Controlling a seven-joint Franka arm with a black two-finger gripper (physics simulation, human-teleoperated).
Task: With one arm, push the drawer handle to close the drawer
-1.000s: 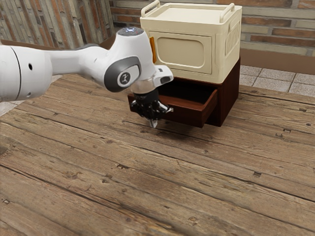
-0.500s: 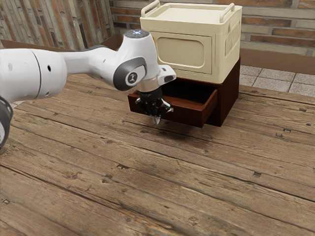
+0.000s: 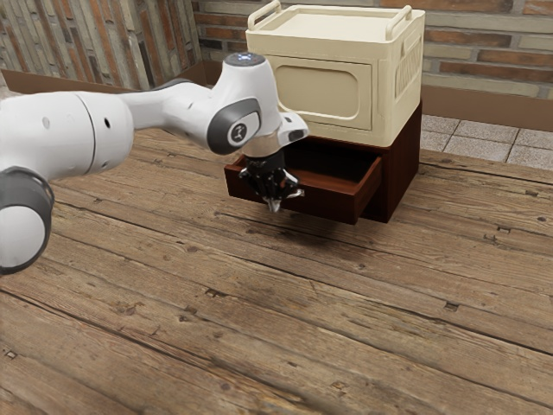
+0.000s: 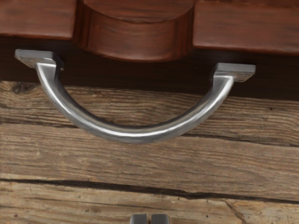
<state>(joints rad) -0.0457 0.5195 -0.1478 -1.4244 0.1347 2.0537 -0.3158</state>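
Exterior view | jaws pressed together | drawer (image 3: 328, 202) open — front partly hidden by arm (image 3: 242, 108) — inside too dark

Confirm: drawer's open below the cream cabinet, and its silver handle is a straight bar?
Handle shape is wrong: the wrist view shows the silver handle curving in an arc. The drawer is open below the cream cabinet, as stated.

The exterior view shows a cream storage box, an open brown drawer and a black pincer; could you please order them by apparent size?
1. Cream storage box
2. Brown drawer, partly hidden behind the pincer
3. Black pincer
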